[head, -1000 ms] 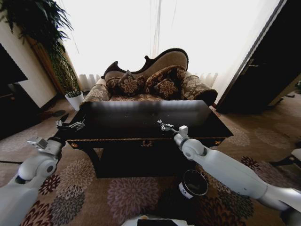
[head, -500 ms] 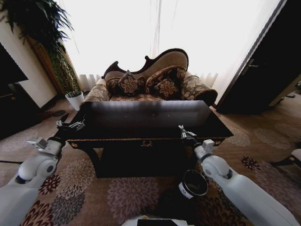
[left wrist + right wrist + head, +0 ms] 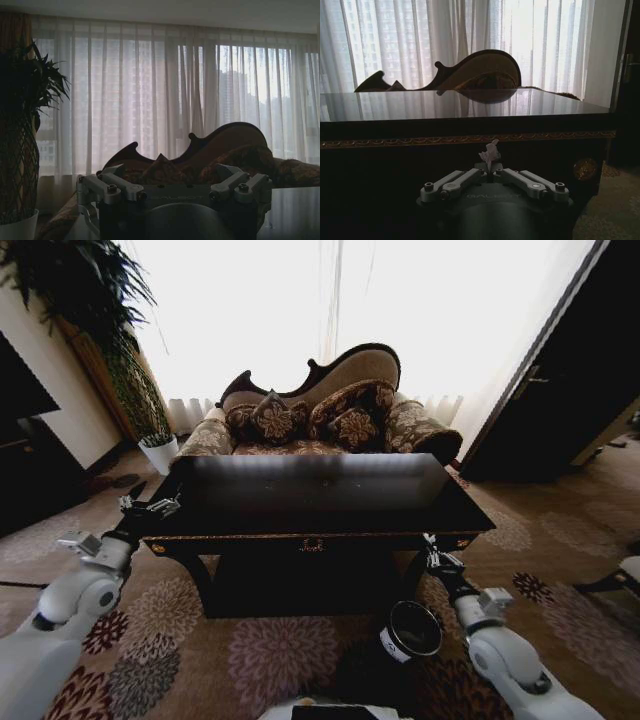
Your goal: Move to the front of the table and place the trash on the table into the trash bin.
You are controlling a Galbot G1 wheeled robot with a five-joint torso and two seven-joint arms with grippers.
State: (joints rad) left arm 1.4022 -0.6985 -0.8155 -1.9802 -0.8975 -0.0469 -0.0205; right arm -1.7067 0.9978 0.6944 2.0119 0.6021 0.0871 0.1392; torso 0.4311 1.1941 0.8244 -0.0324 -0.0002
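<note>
The dark glossy table (image 3: 310, 495) with gold trim stands right before me. My right gripper (image 3: 437, 558) hangs below the table's front edge near its right front leg, up and a little right of the black trash bin (image 3: 398, 645) on the carpet. In the right wrist view this gripper (image 3: 490, 169) is shut on a small white wrinkly paper wad (image 3: 490, 151), a piece of the trash. My left gripper (image 3: 150, 506) rests open at the table's left front corner, holding nothing.
A patterned sofa (image 3: 320, 415) with cushions stands behind the table under bright curtained windows. A white plant pot (image 3: 158, 452) with a tall plant is at the back left. Dark furniture (image 3: 25, 455) lines the left wall and a dark door (image 3: 560, 390) the right.
My right arm has pulled back off the tabletop and swung right and down with the paper wad, ending below the table's edge near the bin. The left arm has stayed still.
</note>
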